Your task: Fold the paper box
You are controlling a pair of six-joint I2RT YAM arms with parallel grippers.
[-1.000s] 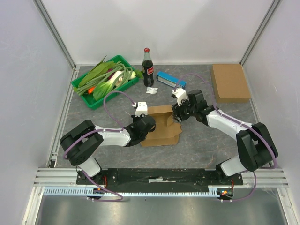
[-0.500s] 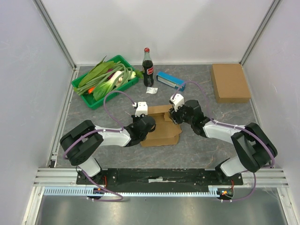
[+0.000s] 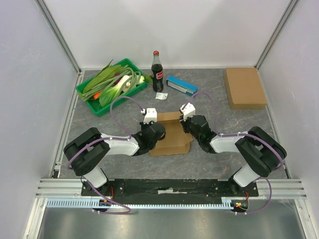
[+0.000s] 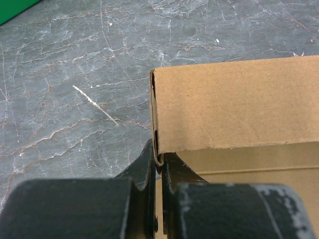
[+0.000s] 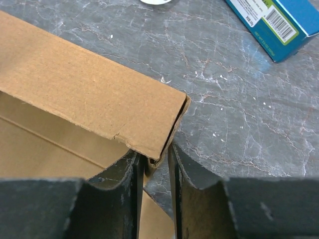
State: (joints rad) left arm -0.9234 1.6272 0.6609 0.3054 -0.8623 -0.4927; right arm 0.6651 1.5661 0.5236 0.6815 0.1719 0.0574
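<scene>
Grey marbled desk (image 3: 219, 99) carries the brown cardboard box (image 3: 173, 143) near its middle, between both arms. I see the left hand (image 4: 158, 167) pinched tight on the end of an upright box wall. The right hand (image 5: 157, 164) is narrowed down, still part open around the same wall's other corner.

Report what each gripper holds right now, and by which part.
Only the left gripper holds the paper box by its upright folded wall. The left gripper pinches the wall's left end corner, and the right gripper is still part open around its right end corner.
</scene>
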